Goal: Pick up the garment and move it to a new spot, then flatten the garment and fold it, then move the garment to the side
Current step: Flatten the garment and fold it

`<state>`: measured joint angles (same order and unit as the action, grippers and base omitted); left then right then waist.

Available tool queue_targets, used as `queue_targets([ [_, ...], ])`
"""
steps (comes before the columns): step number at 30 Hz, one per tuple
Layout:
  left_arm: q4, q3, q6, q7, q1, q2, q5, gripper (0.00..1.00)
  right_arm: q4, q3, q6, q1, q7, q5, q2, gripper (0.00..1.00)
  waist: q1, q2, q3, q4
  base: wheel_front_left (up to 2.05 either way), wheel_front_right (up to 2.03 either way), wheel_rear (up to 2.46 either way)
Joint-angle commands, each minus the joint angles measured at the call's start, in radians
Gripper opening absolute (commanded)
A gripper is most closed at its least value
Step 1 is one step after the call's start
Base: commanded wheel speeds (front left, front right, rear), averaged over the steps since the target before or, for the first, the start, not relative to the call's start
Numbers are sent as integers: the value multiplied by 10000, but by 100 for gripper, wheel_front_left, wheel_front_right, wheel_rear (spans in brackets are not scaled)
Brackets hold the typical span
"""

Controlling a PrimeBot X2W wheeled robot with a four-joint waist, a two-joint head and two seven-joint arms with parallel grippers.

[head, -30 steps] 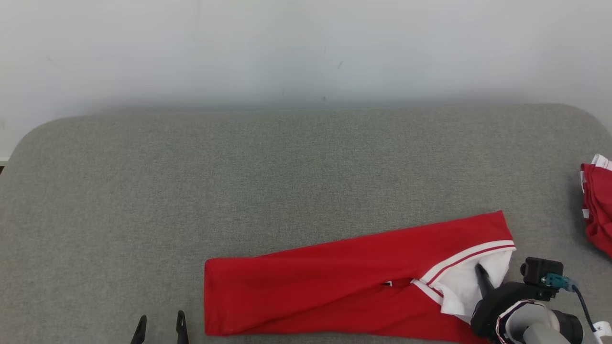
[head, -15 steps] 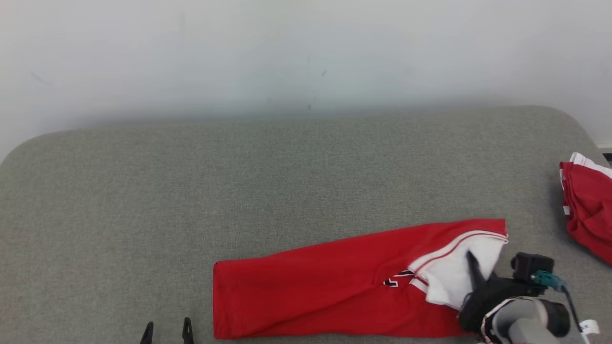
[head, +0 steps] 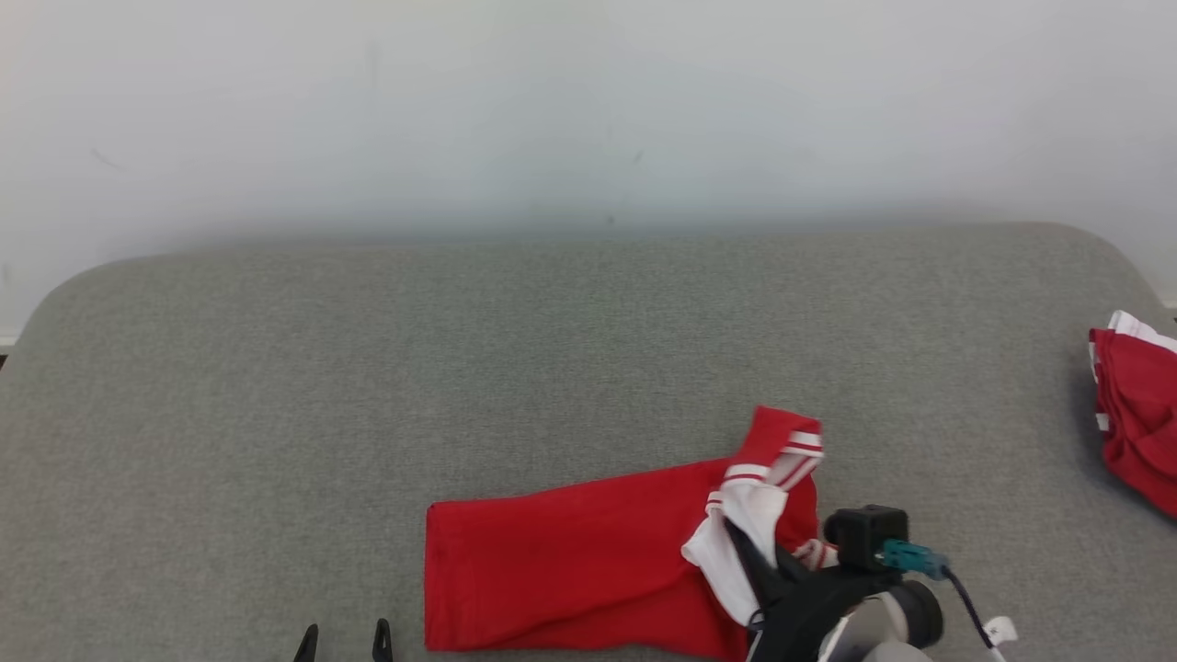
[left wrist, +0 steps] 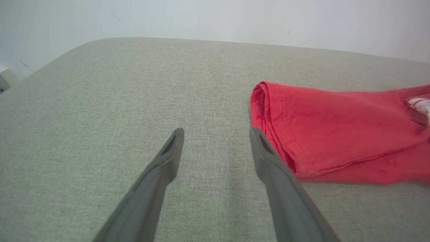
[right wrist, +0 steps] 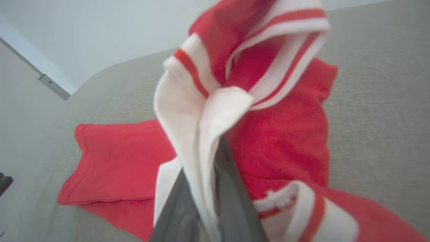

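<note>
Pinching the garment [head: 570,552], right hand [head: 736,538] holds its trim raised

1. Nothing readable is found on the red garment [head: 570,561]: no letters, numbers or logo, just white and red stripes along its edge.
2. The small white tag [head: 999,631] at the lower right is too tiny and blurry to be read.

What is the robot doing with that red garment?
It looks to be folding the garment. The right gripper is shut on its white-trimmed end, holding that end raised over the rest, which lies flat on the grey surface. The left gripper hangs open beside the other end. Another red piece lies at the far right edge.
</note>
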<state>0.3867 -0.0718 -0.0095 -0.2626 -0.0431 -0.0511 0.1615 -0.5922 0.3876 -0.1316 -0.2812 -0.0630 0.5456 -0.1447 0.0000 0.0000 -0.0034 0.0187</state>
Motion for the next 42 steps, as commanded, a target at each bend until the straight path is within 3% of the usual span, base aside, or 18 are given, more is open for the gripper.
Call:
queue_targets([
  [1,27,-63,-38,-27,7,8,-16,100,218,207,27,98,123,-14,90,0,0,0,-2,214,0,0,0],
  [10,65,-380,-134,-27,54,8,-145,100,327,1206,26,-289,687,-101,508,0,0,0,44,1141,0,0,0],
  [21,139,-692,-182,-27,158,6,-198,100,-762,2211,26,-1156,347,-189,923,0,0,0,191,2179,0,0,0],
  [22,146,-697,-186,-27,156,8,-199,100,-886,2254,27,-1245,254,-153,939,20,0,0,189,2208,0,0,0],
  [23,154,-697,-193,-27,151,8,-204,100,-967,2288,26,-1310,150,-71,940,85,0,0,182,2229,0,0,0],
  [24,166,-684,-187,-27,142,8,-206,100,-976,2320,27,-1364,0,73,945,100,0,0,173,2241,0,0,0],
  [32,133,-473,-78,-27,-10,6,-204,100,-1177,2420,27,-1760,-1370,236,933,100,0,0,-25,1817,0,0,0],
  [42,-2,-389,-5,-27,-41,8,-104,100,-1644,750,27,-1467,-1974,-518,822,100,0,0,-137,1037,0,0,0],
])
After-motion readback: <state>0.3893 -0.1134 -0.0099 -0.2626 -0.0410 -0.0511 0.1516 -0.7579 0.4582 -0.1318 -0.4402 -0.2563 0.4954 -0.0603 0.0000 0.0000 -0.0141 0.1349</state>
